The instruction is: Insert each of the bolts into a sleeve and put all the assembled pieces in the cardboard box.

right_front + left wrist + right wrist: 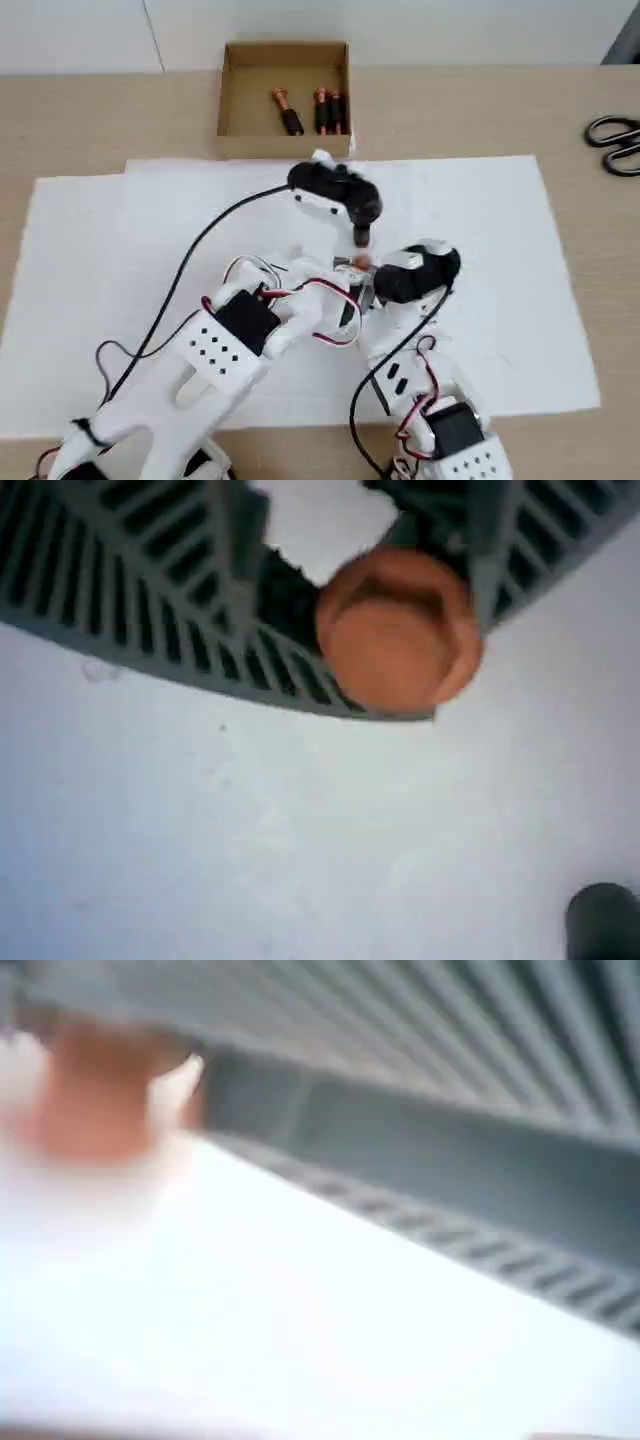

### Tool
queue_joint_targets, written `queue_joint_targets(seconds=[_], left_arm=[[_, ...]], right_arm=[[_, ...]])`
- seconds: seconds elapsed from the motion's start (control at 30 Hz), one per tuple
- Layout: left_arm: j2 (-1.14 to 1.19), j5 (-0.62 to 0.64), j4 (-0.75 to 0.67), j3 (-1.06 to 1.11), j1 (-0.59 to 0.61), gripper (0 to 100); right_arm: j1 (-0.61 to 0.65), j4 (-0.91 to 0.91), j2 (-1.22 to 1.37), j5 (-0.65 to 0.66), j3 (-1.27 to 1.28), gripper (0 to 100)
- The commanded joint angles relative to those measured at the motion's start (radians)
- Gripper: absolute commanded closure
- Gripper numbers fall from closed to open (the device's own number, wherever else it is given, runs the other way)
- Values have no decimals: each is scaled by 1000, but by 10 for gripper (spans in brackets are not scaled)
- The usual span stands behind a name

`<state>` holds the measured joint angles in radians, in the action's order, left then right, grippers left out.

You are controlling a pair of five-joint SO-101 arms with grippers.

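Holding the copper-coloured round-headed metal bolt clenched between its grey ribbed fingers above the white paper sheet, the left gripper stands almost tip to tip with the right gripper, the bolt's long axis judged to point at that neighbour, the brown cardboard box beyond.

High view: I look steeply down over the table, with the cardboard box at the far edge.
Left wrist view: I sit pressed close, facing the bolt head-on above the white sheet.
Right wrist view: closer still, blurred.
Shared: both wrist views catch that bolt and sheet.
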<state>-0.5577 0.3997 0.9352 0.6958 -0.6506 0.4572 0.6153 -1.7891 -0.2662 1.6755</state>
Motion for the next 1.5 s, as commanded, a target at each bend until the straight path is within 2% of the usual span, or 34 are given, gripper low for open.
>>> queue_joint_targets(seconds=[0.0,0.2,0.5,0.63,0.77,0.87,1.1,1.23,1.47], left_arm=[[-9,21,20,-56,-8,792],[-9,25,18,-111,31,790],[-9,92,23,-189,313,790],[-9,94,51,-193,391,790],[-9,94,87,-194,450,790],[-9,94,118,-194,468,790],[-9,94,178,-217,471,790],[-9,89,215,-219,471,790],[-9,87,252,-214,471,790]], right_arm=[[5,1,-19,-9,8,995],[5,1,-19,-9,8,995],[-8,2,-19,-9,8,995],[-96,18,-8,-9,-55,995],[-180,54,44,0,-259,998],[-209,65,245,55,-508,998],[-242,65,995,130,-1183,998],[-240,65,1366,130,-1530,998],[-217,65,1879,130,-1933,998]])
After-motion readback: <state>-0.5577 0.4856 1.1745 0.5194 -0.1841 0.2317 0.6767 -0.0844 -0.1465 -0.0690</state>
